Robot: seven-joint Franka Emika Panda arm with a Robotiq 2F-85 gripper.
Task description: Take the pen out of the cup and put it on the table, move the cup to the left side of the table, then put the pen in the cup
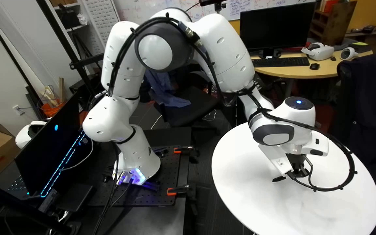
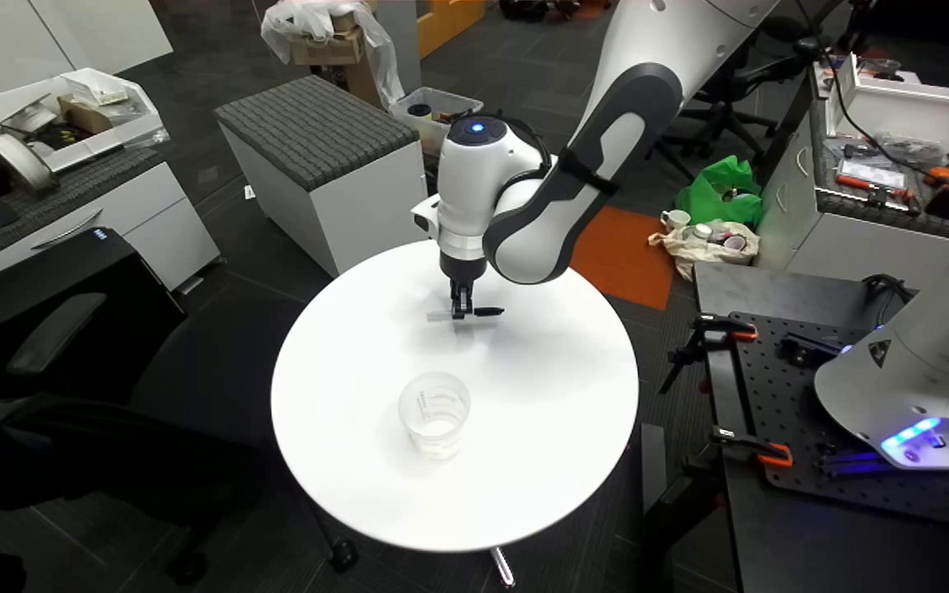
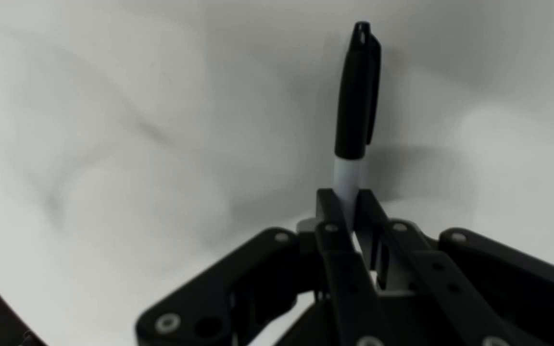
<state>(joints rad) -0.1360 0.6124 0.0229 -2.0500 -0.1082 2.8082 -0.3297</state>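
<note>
My gripper [image 3: 346, 204] is shut on the pen [image 3: 354, 103], which has a black cap with a clip and a pale barrel. The pads pinch the barrel just behind the cap. Held roughly level, the pen [image 2: 488, 312] sticks out on both sides of the gripper [image 2: 462, 314] in an exterior view. It is close to the white round table [image 2: 343, 354]; whether it touches the top I cannot tell. The clear cup [image 2: 435, 414] stands upright on the table, apart from the gripper, with no pen in it. In the wrist view the cup is out of sight.
A black chair [image 2: 54, 329] stands close to the table's edge. The arm's base is bolted to a black bench [image 1: 165, 215] with orange-tipped clamps [image 1: 176, 191] along its edge. A loop of cable [image 1: 351, 169] hangs beside the wrist, over the tabletop.
</note>
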